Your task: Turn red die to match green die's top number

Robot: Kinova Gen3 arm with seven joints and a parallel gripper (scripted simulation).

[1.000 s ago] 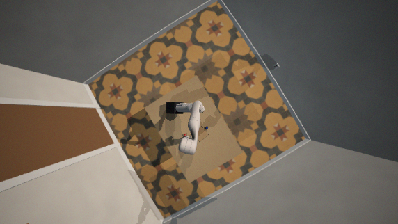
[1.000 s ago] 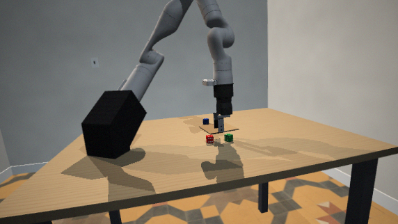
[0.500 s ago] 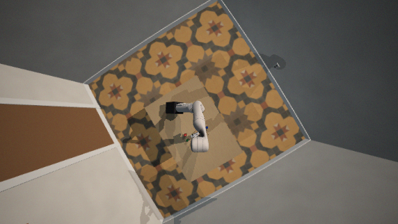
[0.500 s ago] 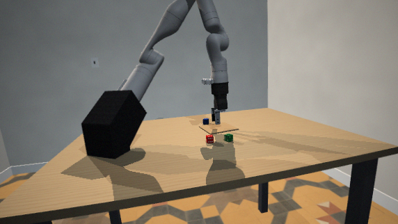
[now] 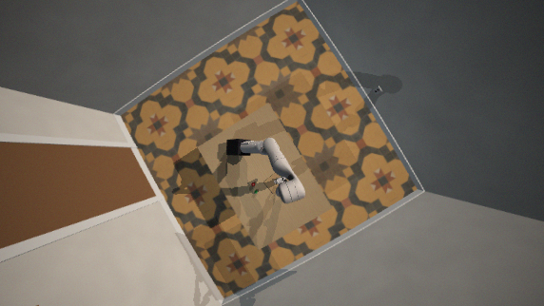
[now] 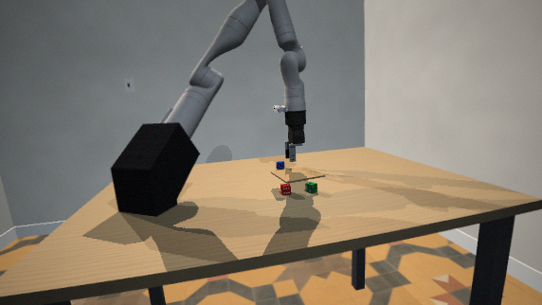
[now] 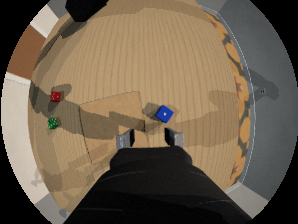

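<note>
Where the set is laid out on a wooden bench [image 5: 309,214] [image 6: 213,189] [image 7: 165,50], the following items are noted.

Red die [image 5: 253,184] [image 6: 285,188] [image 7: 55,96]: one, rested directly on the bench, off the mat, near one edge of it. White pips are carried on its faces; the number on top cannot be read with certainty.

Green die [image 5: 256,191] [image 6: 311,188] [image 7: 53,123]: one, set near the red die and apart from it, likewise off the mat. Its upper pips are too small to be counted.

Blue die [image 6: 280,165] [image 7: 164,114]: one, placed on the bench just beside the mat, on the side away from the other two. A single white pip is shown on top. In the top view it is not made out.

Mat [image 5: 269,184] [image 6: 298,175] [image 7: 107,117]: one, thin, wood-coloured, laid flat between the blue die and the red and green pair. Part of it is shaded.

Tool [image 6: 290,155] [image 7: 149,134]: one, two-fingered, pointed downward and held above the bench. Its fingers are spread fully apart; nothing is gripped, and no die is touched.

Arm [image 5: 271,144] [image 6: 294,71]: one, pale grey, mounted at a black block [image 5: 233,147] [image 6: 142,189] [image 7: 85,7] and arched over the bench.

Floor [image 5: 223,81] [image 6: 403,265] [image 7: 245,145]: tiled, patterned in ochre, dark grey and russet.

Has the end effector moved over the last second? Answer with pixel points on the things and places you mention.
Yes. Against the mat [image 5: 269,184] [image 6: 307,176] [image 7: 107,114] in the exterior view, the end effector [image 6: 290,160] [image 7: 149,134] has shifted left and up, toward the blue die [image 6: 280,165] [image 7: 164,114].
</note>
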